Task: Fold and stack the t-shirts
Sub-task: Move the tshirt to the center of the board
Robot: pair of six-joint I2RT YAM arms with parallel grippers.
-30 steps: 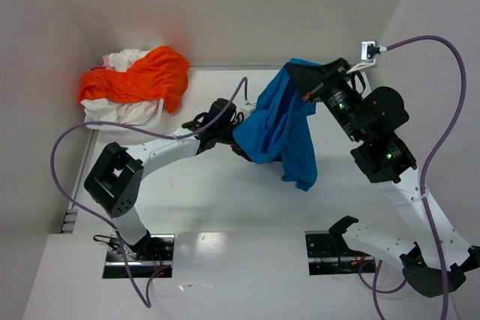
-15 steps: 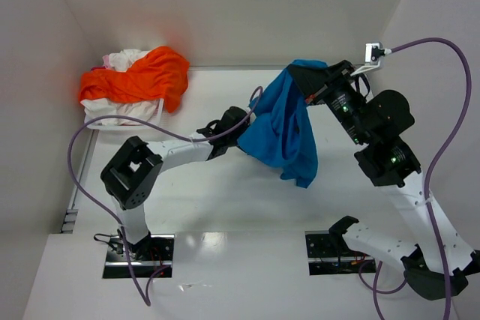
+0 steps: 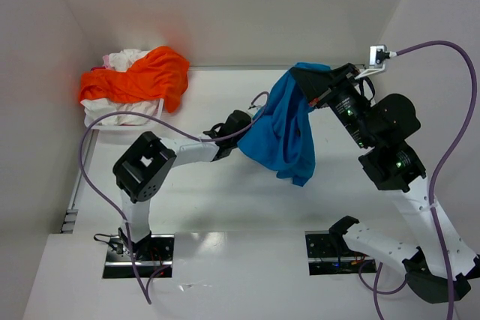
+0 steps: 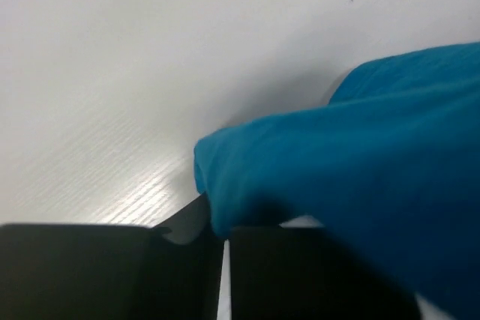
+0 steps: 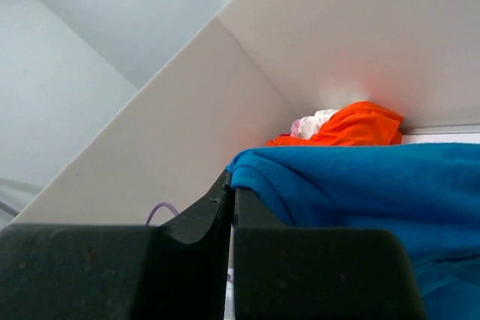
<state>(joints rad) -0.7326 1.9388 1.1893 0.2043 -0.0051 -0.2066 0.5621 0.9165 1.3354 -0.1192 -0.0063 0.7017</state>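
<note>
Clamping the blue t-shirt (image 3: 281, 136) over a white, white-walled table (image 3: 225, 200): left gripper (image 4: 223, 228) and right gripper (image 5: 232, 191).

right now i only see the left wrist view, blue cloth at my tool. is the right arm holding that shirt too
Observer: Yes, the right tool is shut on an edge of the blue shirt and has that edge lifted.
Operator: is it spread flat or bunched
Observer: Bunched. It hangs in loose folds, with its free end drooping toward the near side.
Operator: where are the other shirts
Observer: An orange shirt lies crumpled on top of white ones in the far left corner.
</note>
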